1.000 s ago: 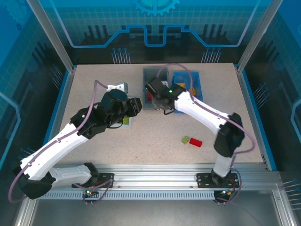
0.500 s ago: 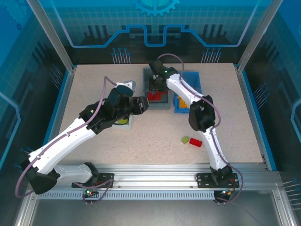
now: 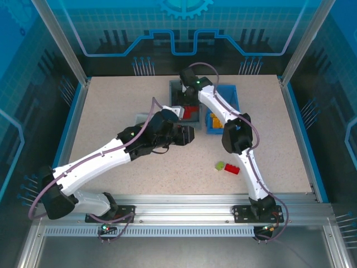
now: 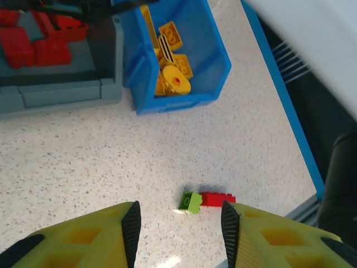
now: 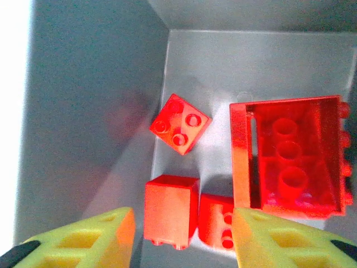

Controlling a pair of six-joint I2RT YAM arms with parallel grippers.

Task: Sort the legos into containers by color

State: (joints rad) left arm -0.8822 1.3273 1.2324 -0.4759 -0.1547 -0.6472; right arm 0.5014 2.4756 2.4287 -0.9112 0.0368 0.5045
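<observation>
Arms extended, left gripper [image 4: 178,226] and right gripper [image 5: 183,237] both jaws apart.

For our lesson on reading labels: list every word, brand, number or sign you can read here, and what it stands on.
No text can be read.
The red bricks in the grey bin show plain studs; any embossing is too small to tell.
The back panel bears a gear drawing without letters.

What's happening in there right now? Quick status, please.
Left claw open, empty, above table. Right claw open over red legos in grey bin. Green lego and red lego loose on table, nothing blocking them.
</observation>
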